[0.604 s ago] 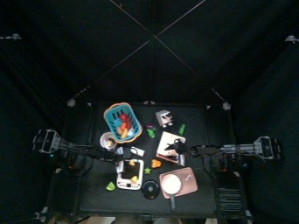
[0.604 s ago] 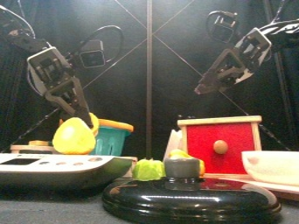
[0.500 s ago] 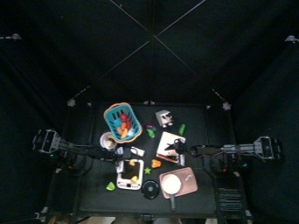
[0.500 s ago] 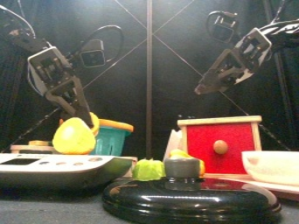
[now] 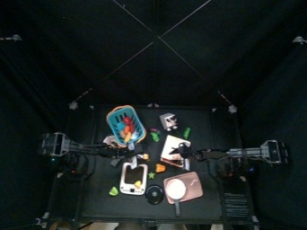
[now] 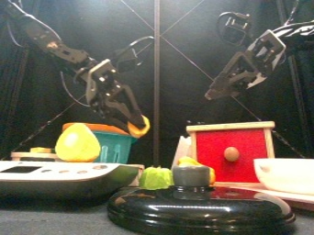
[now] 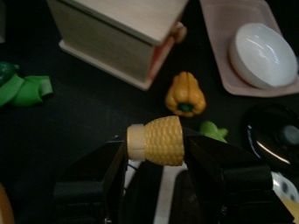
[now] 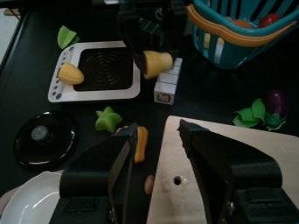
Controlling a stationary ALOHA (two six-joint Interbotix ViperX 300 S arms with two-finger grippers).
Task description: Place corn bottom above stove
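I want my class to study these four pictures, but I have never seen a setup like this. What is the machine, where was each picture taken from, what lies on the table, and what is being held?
This is a robot with two black arms at a small table inside black curtains. One picture looks straight down from above, one looks level from the table's front edge, and one comes from a camera on each wrist.

The left claw is shut on a piece of corn, lifted over the table. The right claw is open, holds nothing and hangs raised on its own side.

On the table lie a toy stove, a yellow pepper, a blue basket, a red and wooden box, a white bowl and a black lid.
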